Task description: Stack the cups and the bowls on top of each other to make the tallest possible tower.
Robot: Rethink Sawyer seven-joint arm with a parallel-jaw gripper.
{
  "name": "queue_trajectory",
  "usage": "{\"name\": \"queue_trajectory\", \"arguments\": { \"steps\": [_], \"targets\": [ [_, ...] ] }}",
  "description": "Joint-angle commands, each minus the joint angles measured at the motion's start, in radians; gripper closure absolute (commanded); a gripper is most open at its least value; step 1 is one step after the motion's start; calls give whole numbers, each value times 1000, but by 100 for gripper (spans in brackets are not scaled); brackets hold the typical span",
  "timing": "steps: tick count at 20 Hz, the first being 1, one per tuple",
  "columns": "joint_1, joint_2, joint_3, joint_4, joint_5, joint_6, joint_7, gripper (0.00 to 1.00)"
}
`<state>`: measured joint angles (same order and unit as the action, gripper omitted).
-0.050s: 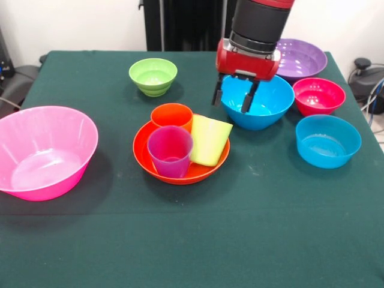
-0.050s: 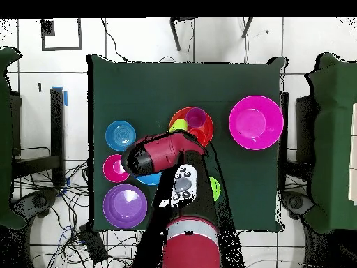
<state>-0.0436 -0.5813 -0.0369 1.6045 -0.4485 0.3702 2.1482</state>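
An orange bowl point(image 1: 144, 159) point(image 2: 206, 136) sits mid-table and holds three cups side by side: an orange cup point(image 1: 172, 114), a purple cup point(image 1: 171, 151) point(image 2: 196, 116) and a lime green cup point(image 1: 210, 140) point(image 2: 180, 125) that leans against them. My gripper point(image 1: 234, 98) hangs open and empty just behind those cups, over the left rim of the big blue bowl point(image 1: 264, 105) point(image 2: 148, 180). In the overhead view the arm hides the gripper and most of the blue bowl.
A big pink bowl point(image 1: 45, 150) point(image 2: 256, 123) stands apart to one side. A small green bowl point(image 1: 153, 75) point(image 2: 214, 187), a big purple bowl point(image 1: 303, 59) point(image 2: 125, 206), a small red bowl point(image 1: 318, 95) point(image 2: 114, 168) and a light blue bowl point(image 1: 328, 141) point(image 2: 120, 135) stand around the blue one.
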Motion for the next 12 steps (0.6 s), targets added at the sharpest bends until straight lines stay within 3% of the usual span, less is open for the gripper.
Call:
{"name": "queue_trajectory", "arguments": {
  "steps": [1,12],
  "targets": [
    [45,95,-5,-45,29,-91,170,0],
    [114,147,-119,-92,60,-121,184,0]
  ]
}}
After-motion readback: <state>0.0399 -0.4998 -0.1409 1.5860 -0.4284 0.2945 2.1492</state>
